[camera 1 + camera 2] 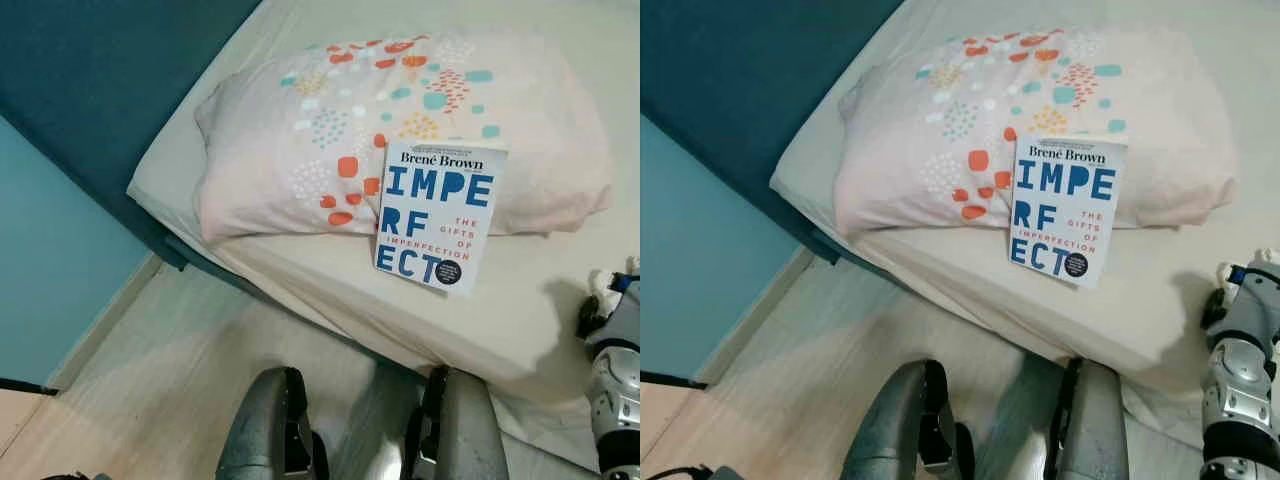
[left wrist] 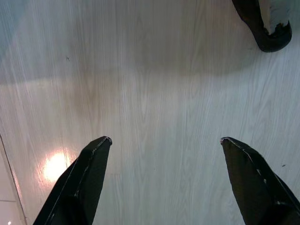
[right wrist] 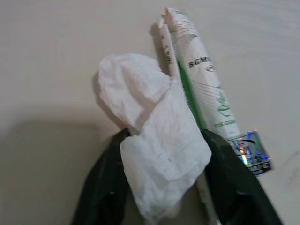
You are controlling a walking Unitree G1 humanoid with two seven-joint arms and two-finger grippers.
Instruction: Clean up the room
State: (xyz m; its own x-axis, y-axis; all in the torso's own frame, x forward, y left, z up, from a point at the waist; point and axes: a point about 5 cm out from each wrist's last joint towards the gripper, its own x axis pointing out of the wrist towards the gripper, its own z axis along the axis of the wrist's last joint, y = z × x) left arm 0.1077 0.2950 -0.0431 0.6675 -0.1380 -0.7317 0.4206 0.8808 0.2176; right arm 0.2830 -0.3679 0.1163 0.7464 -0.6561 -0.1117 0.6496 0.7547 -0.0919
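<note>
My right gripper is shut on a crumpled white tissue, just above the cream bed sheet. Right beside the tissue lies a white and green tube with a shiny sticker. In the head views the right arm reaches over the bed's near right edge. A white book with blue letters leans against the patterned pillow. My left gripper hangs open over the pale wood floor with nothing between its fingers.
The bed stands against a dark teal headboard and a light blue wall. Pale floor runs between wall and bed. My own legs show at the bottom. A black foot rests on the floor.
</note>
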